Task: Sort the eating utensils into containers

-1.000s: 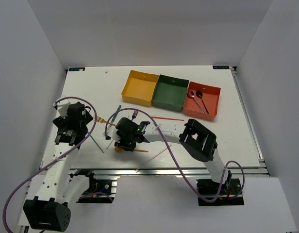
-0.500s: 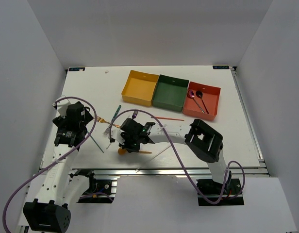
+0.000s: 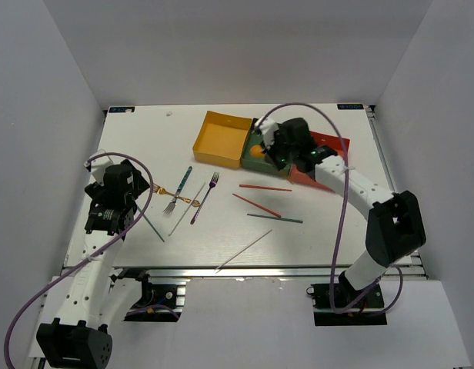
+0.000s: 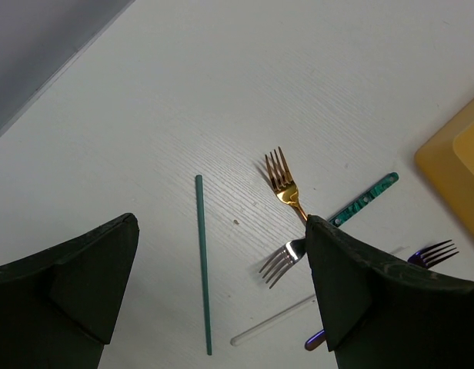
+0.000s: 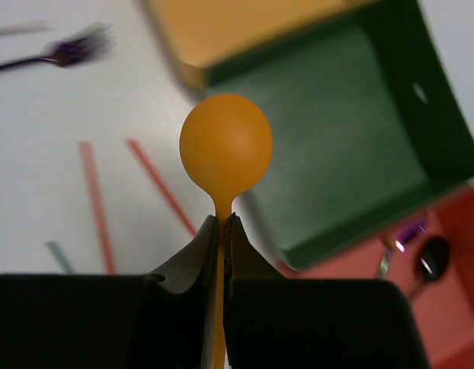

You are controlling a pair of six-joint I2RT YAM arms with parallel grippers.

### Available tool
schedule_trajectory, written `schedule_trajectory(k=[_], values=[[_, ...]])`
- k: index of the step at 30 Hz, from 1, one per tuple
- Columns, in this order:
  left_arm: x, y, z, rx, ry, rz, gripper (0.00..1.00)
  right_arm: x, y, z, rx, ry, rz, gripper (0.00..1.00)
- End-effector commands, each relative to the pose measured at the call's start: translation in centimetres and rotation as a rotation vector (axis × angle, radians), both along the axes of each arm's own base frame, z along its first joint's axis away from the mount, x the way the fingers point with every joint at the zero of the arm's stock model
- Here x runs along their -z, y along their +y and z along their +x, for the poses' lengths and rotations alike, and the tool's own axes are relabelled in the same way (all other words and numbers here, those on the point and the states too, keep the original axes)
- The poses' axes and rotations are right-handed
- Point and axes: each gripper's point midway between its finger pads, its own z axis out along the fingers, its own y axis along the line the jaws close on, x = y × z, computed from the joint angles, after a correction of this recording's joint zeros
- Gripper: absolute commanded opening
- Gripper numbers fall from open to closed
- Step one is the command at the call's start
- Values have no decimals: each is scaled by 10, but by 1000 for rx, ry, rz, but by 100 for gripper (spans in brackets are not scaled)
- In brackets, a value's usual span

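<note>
The right jaws are pressed together on the thin handle of the orange spoon (image 5: 225,146), pinching it just below the round bowl; the spoon is off the counter (image 3: 137,138), with its bowl by the left wall of the dark green tray (image 3: 274,157), close to where that tray meets the yellow tray (image 3: 220,138); in the right wrist view the bowl sits over that shared corner; the red-orange tray (image 3: 335,146) stands just right of the green one, partly hidden by the right arm, and a black spoon (image 5: 433,257) lies inside it.

The left jaws are spread wide and hold nothing; they hover above the left part of the counter, over a cluster of utensils; a gold fork (image 4: 283,181) lies there, crossing a silver-tined fork (image 4: 279,263) with a mottled teal handle; a purple fork (image 3: 205,198) lies just to the right of them; a green chopstick (image 4: 202,261) lies to their left, apart from the forks, and a pale chopstick (image 4: 272,324) runs near the silver tines.

At the middle of the counter two red chopsticks (image 3: 265,187) lie apart from each other, with another green chopstick (image 3: 275,218) just nearer the arms; a second pale chopstick (image 3: 243,250) lies towards the near edge.
</note>
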Motion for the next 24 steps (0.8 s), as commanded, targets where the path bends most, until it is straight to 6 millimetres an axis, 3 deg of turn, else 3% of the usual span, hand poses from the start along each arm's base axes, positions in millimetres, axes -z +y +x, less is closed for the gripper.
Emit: schedule_trajectory(k=[1, 3, 9, 11, 12, 18, 19, 20, 23, 24], values=[[-3, -10, 5, 54, -33, -22, 98, 20, -80, 54, 262, 20, -80, 0], [1, -12, 8, 62, -18, -29, 98, 19, -118, 79, 371, 4, -75, 0], [5, -23, 13, 123, -10, -55, 98, 15, -187, 127, 528, -77, -126, 0], [5, -25, 13, 139, -18, -62, 98, 25, -192, 129, 495, -26, -113, 0], [4, -27, 13, 149, -20, -67, 98, 21, -200, 135, 499, -27, -108, 0], [7, -34, 16, 190, -17, -78, 98, 53, -214, 140, 521, 63, -129, 0], [7, -36, 17, 197, -15, -82, 98, 55, -216, 142, 547, 69, -128, 9], [8, -37, 17, 207, -15, -83, 98, 54, -218, 143, 561, 70, -131, 30], [10, -41, 18, 228, -12, -92, 98, 37, -218, 144, 580, 65, -107, 45], [10, -41, 18, 227, -13, -92, 98, 22, -218, 144, 593, 42, -89, 69]])
